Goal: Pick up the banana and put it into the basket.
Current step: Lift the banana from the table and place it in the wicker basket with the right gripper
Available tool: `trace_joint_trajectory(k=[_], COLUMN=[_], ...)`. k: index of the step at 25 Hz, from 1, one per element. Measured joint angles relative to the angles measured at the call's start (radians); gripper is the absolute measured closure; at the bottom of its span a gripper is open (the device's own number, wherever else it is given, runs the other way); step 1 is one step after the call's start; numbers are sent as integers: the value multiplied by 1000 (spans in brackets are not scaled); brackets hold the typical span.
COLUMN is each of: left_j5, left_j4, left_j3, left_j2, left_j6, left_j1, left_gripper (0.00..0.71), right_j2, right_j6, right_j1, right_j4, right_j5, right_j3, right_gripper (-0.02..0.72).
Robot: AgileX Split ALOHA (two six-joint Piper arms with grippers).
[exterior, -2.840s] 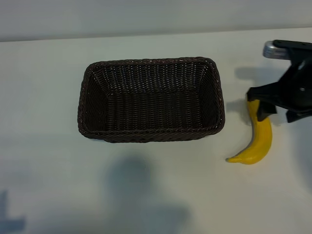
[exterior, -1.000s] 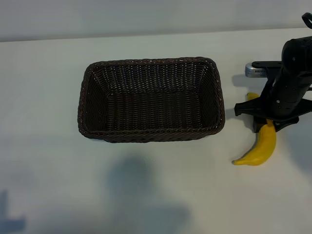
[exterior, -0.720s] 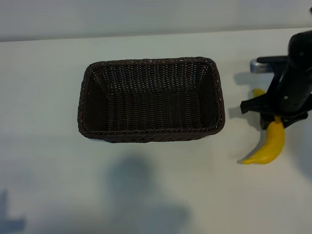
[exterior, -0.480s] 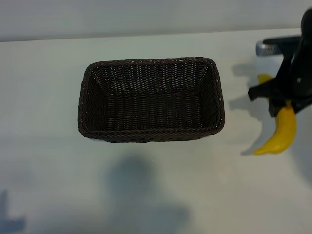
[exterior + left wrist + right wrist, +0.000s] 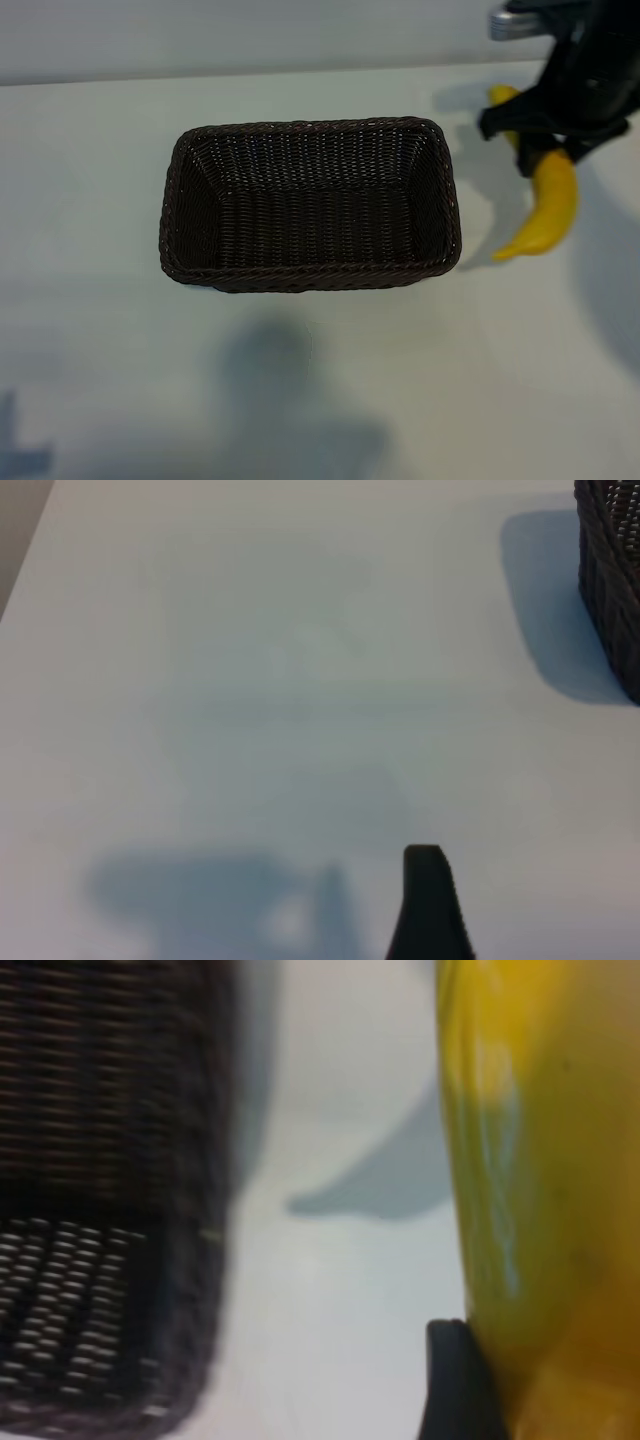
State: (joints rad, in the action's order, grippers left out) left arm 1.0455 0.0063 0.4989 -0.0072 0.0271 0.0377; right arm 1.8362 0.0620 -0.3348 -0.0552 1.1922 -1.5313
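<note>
The yellow banana hangs clear of the table to the right of the basket, near its far right corner. My right gripper is shut on the banana's upper part, and the pointed tip hangs toward the front left. In the right wrist view the banana fills one side, pressed against a black finger, with the dark woven basket beside it. The basket holds nothing. Only one finger of my left gripper shows, above bare table, with nothing held.
The white table stretches all round the basket. A corner of the basket shows at the edge of the left wrist view. The arms' shadows lie on the table near the front.
My right gripper has lifted the banana off the table and carried it toward the back and slightly left, closer to the basket's far right corner. The basket has not moved.
</note>
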Motion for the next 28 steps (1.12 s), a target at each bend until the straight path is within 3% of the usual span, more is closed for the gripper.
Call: trace_joint_trajectory(k=[6,10,13,17,23,25,28], left_j5=[0,0,0,0,0,0,0], left_j4=[0,-6,0,-6,-6,-6,-6], left_j3=[0,0,0,0,0,0,0], left_j2=[0,0,0,0,0,0,0], left_j6=[-2,-1,-1,-1,-1,-1,-1], left_j1=[0,0,0,0,0,0,0], left_gripper=[181,181,181,181,181,181,181], right_j2=[108,162,166,166,166,166,166], right_j6=[-7,-73,-196,-414,-816,-889,-921], right_j1=[-142,-229,-285,-360,-448,-473,-483], right_j4=[-5,-4,23,113,155,152,146], right_j5=[30,29,17,-34,-129,-152,-176], right_j3=[-182,-262,-273,-274,-274,-274,-274], right_gripper=[269,269,269,269,269,269,269])
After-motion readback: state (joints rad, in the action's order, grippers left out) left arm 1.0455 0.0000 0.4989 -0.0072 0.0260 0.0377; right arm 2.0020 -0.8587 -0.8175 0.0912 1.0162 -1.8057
